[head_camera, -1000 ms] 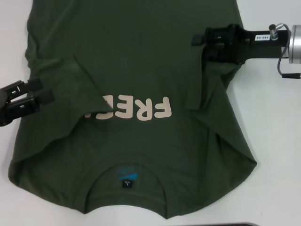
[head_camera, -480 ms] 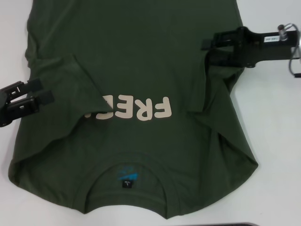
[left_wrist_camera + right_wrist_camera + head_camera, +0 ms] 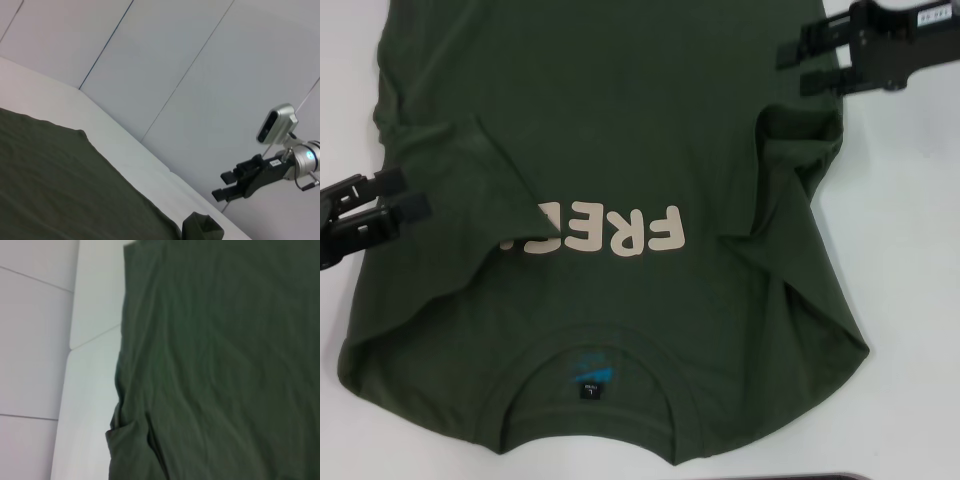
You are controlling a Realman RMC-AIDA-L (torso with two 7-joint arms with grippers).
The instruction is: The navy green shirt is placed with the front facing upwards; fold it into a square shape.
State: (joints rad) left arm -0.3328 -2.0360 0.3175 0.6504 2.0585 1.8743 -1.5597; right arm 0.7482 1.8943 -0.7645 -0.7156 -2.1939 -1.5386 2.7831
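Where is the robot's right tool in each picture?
Head view: right tool at the top right, above the shirt edge.
Left wrist view: far off at the right, above the table.
Right wrist view: not in it; only shirt and table.
Shared landmark: the shirt's folded right sleeve.

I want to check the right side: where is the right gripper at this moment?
In the head view the right gripper is at the upper right, open and empty, beside the shirt edge, above its folded-in right sleeve.
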